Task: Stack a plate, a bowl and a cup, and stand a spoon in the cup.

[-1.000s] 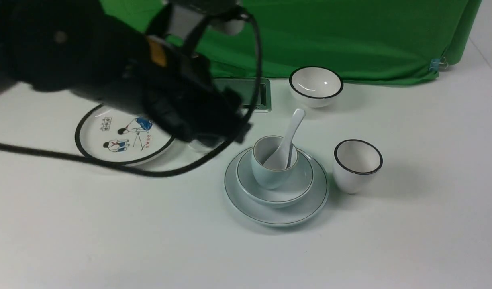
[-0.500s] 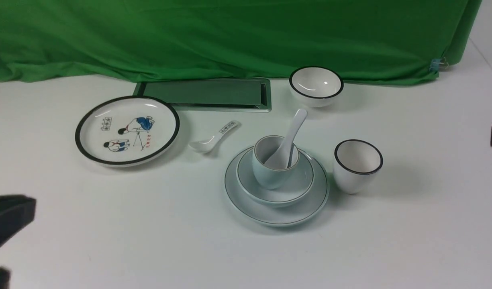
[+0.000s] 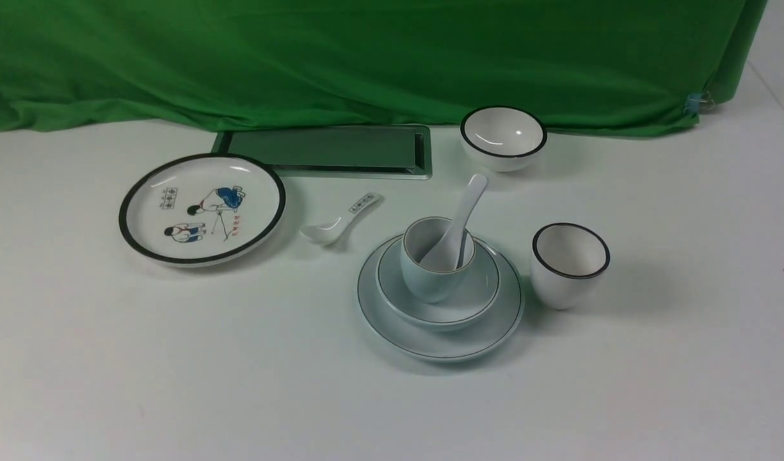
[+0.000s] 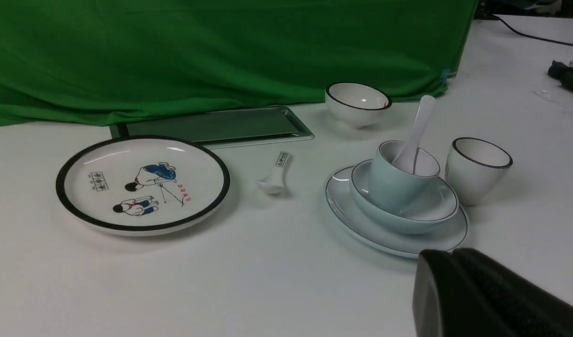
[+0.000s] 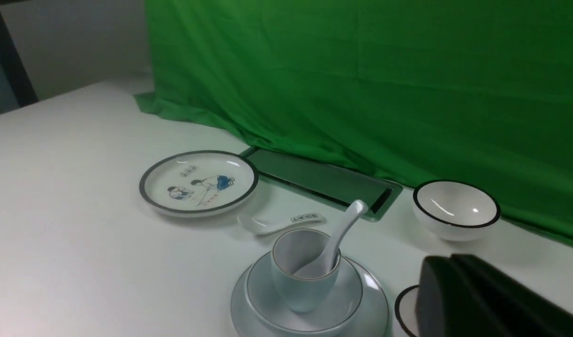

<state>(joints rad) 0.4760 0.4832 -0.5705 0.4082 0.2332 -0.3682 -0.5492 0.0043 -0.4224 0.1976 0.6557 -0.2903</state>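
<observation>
The pale blue-green plate (image 3: 440, 342) lies right of the table's centre. On it sits the shallow grey-blue bowl (image 3: 482, 296), and the handleless cup (image 3: 430, 282) stands in the bowl. The white spoon (image 3: 466, 208) leans in the cup, handle up toward the back right. My left gripper (image 4: 450, 251) is shut and empty, hanging near the plate's rim (image 4: 361, 229) in the left wrist view. My right gripper (image 5: 450, 255) is also shut and empty, held up well to the right of the black-rimmed cup and the stack (image 5: 305, 281). In the front view only a dark sliver of it shows, at the right edge.
A black-rimmed plate with cartoon figures (image 3: 200, 208) lies at the left, with a small marked spoon (image 3: 340, 221) beside it. A black-rimmed white bowl (image 3: 504, 137) sits behind the stack and a black-rimmed white cup (image 3: 569, 262) to its right. A recessed metal panel (image 3: 328, 150) and green cloth (image 3: 366, 57) lie at the back.
My left arm, which hung over the cartoon plate, has pulled back to the near left and out of the front view. The stack and spoon have stayed put.
</observation>
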